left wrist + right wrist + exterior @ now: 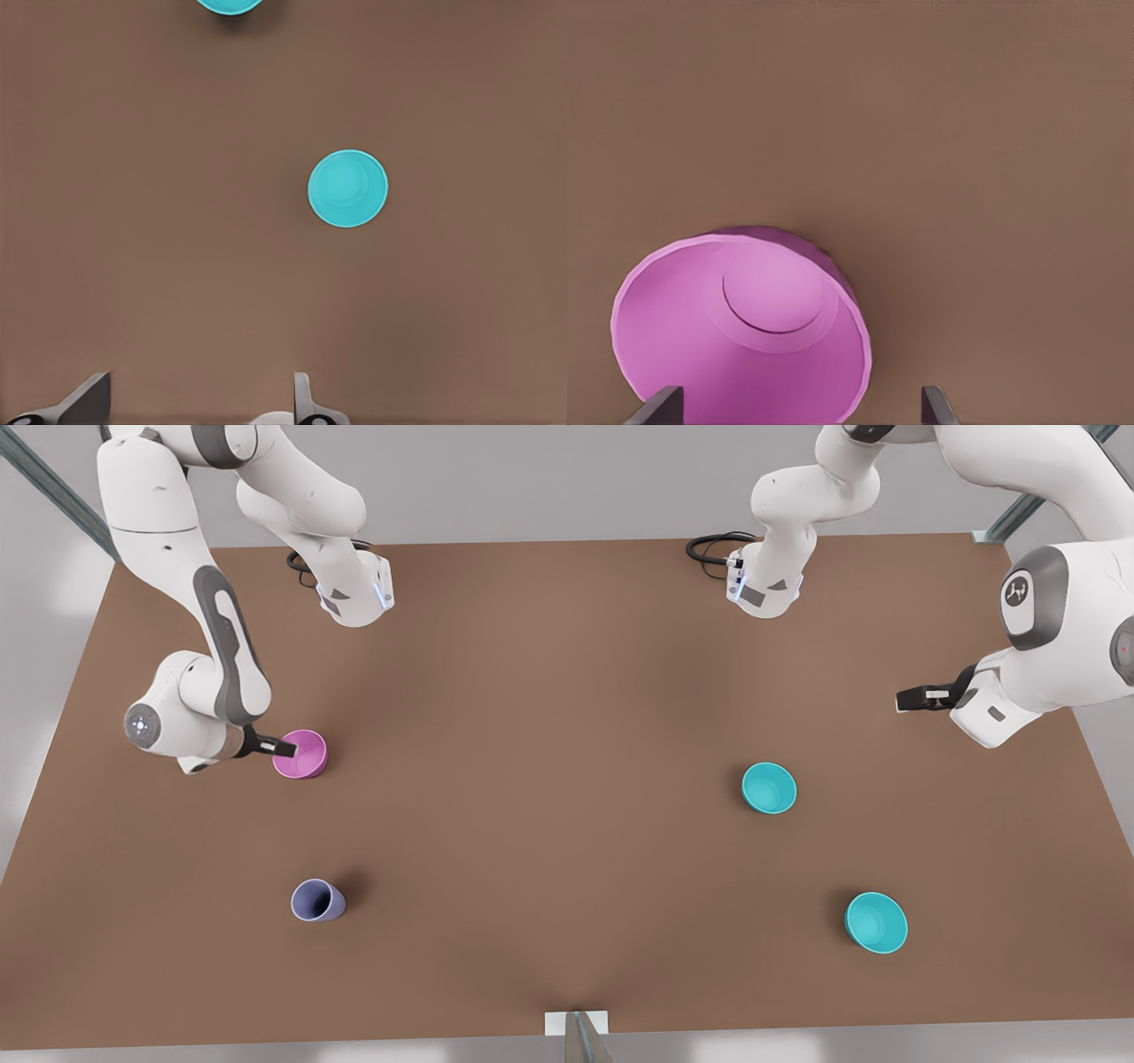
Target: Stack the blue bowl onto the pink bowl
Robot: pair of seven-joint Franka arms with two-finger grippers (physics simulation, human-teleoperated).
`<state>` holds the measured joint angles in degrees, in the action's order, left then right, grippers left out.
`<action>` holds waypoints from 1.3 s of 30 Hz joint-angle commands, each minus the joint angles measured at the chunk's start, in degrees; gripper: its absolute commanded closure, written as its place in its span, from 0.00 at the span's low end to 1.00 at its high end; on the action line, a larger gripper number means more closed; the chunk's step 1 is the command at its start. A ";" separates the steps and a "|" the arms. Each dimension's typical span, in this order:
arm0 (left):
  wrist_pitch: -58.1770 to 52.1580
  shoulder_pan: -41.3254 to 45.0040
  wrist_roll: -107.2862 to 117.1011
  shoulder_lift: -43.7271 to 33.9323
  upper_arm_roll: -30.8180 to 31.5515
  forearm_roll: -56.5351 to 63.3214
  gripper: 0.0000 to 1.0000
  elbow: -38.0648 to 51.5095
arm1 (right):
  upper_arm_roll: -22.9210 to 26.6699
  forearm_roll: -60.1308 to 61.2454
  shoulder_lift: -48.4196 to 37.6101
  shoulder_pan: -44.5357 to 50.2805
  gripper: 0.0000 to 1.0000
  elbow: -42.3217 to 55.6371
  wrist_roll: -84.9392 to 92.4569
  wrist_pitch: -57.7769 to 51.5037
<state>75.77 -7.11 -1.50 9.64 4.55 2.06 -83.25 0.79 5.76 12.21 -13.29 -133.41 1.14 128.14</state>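
Observation:
The pink bowl [303,755] stands on the table at the front view's left. My right gripper [283,746] is at its rim and open. In the right wrist view the pink bowl [744,328] sits close under the right gripper [796,409], with one fingertip [656,405] over the bowl and the other beside it. The blue bowl [769,787] stands upright at the front view's right. My left gripper [912,698] hovers open above the table, up and to the right of it. In the left wrist view the blue bowl [347,188] lies ahead of the left gripper [199,405].
A second, slightly wider teal bowl [876,922] stands nearer the front edge at the right, and is cut by the frame edge in the left wrist view [230,5]. A lavender cup [317,900] stands at the front left. The brown table [549,735] spreads between them.

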 commanded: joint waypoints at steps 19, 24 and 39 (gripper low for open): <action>-1.42 -0.01 0.09 0.20 0.02 0.31 0.00 -0.07 | -0.53 2.06 4.93 -1.30 0.36 -2.56 0.80 13.02; -1.33 -0.10 0.09 0.20 0.02 0.05 0.00 -0.07 | -0.70 2.85 5.19 -0.86 0.79 -1.50 0.45 12.75; -1.51 -0.01 0.09 0.47 0.02 -0.21 0.00 -0.33 | -23.73 22.62 25.13 17.94 0.79 46.21 -14.32 -2.02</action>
<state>74.35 -7.12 -1.42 10.14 4.55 1.90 -83.56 -22.30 27.17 35.31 3.53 -90.33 -0.32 127.61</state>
